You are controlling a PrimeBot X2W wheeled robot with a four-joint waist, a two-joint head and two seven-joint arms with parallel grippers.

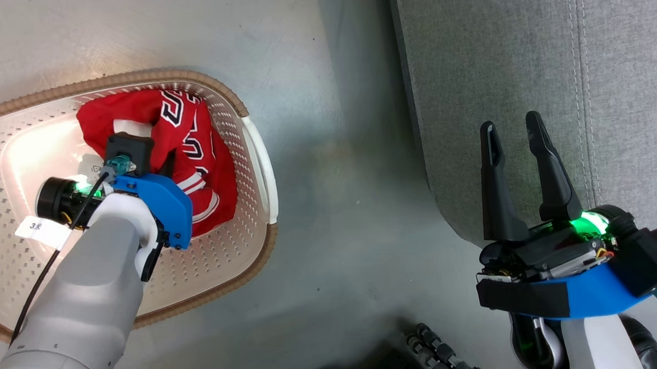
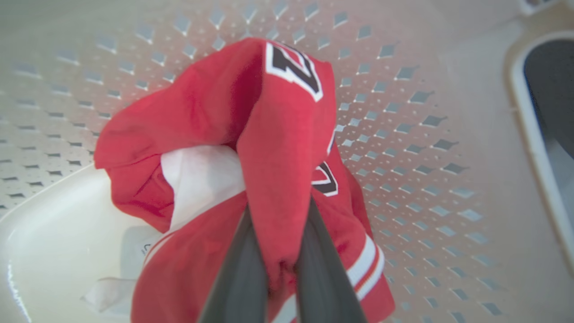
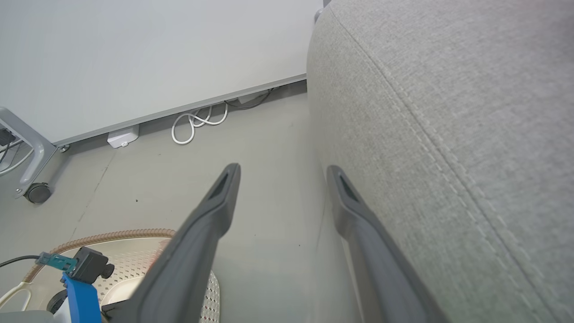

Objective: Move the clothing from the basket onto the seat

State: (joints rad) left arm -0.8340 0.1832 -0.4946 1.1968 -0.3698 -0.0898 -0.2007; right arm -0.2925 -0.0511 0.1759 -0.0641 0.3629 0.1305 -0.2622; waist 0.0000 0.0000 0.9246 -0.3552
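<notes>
Grasp in basket: left pincer (image 2: 279, 264) clamped on a raised fold of the jersey (image 1: 195, 144).
The jersey lies bunched inside the basket (image 1: 264, 170) on the floor (image 1: 338, 207). The seat (image 1: 537, 60) is off to the robot's right, across bare floor. The right pincer (image 1: 511, 126) hangs beside it, fingers apart, empty.

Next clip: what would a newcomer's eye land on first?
The bright red jersey stands out, bunched in the cream basket on the floor at the head view's left, with the left gripper shut on a fold of it. On the right, the right gripper hangs open and empty by the edge of the big grey seat.
</notes>
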